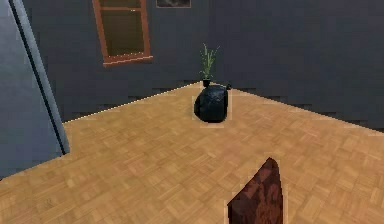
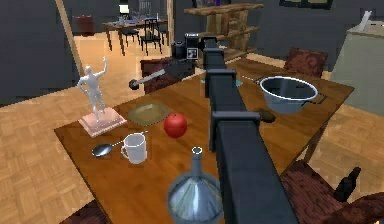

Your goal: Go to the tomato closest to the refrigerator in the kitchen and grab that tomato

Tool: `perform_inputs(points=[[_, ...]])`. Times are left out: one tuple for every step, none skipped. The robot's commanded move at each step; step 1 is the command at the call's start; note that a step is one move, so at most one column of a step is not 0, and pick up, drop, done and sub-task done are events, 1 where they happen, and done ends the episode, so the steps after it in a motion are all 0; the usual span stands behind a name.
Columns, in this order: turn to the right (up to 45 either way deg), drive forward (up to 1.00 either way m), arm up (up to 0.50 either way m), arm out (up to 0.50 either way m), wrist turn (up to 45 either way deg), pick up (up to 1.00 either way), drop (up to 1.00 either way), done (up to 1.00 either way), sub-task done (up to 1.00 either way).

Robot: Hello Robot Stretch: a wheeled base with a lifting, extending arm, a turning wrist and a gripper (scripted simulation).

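arm (image 2: 240, 130) stretched level across tabletop (image 2: 300, 130) to its far edge | jaws at far end, whether they hold anything: cannot tell | tomato (image 2: 175, 125) mid-tabletop, just beside arm, well short of jaws

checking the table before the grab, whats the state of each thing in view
tomato: whole, resting on the table
mug: upright
spoon: lying flat
statue: upright on its base
metal pot: upright, looks empty
glass vase: upright
potted plant: upright on the floor
gripper: cannot tell whether it holds anything
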Motion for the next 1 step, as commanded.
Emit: perform_inputs(points=[[0.0, 0.00, 0.00, 0.00, 30.0, 0.00, 0.00, 0.00, 0.00]])
